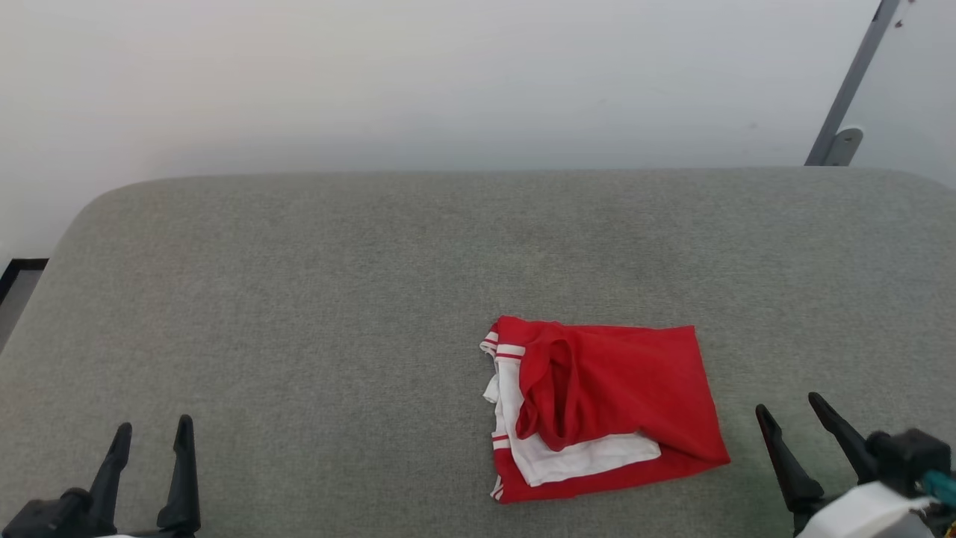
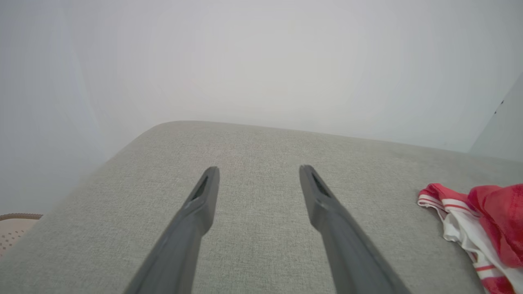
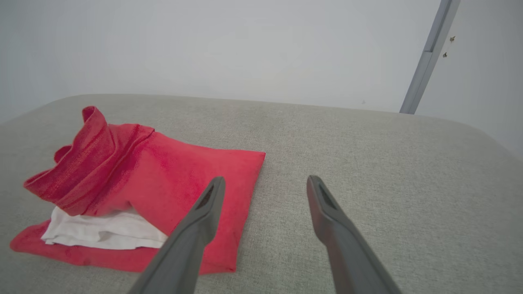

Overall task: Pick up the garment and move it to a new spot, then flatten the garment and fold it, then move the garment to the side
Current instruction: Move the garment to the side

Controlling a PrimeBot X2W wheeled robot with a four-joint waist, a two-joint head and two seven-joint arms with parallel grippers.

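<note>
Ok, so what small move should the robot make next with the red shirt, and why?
Probably ease the right pincer left toward the garment, at its near right corner: it lies bunched and untouched on the grey cushion, and that open pincer sits closest.

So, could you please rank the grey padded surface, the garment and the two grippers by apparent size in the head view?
1. grey padded surface, by far the largest.
2. garment.
3. left gripper and right gripper: alike, both cut off by the bottom edge, so I won't rank them.
</note>
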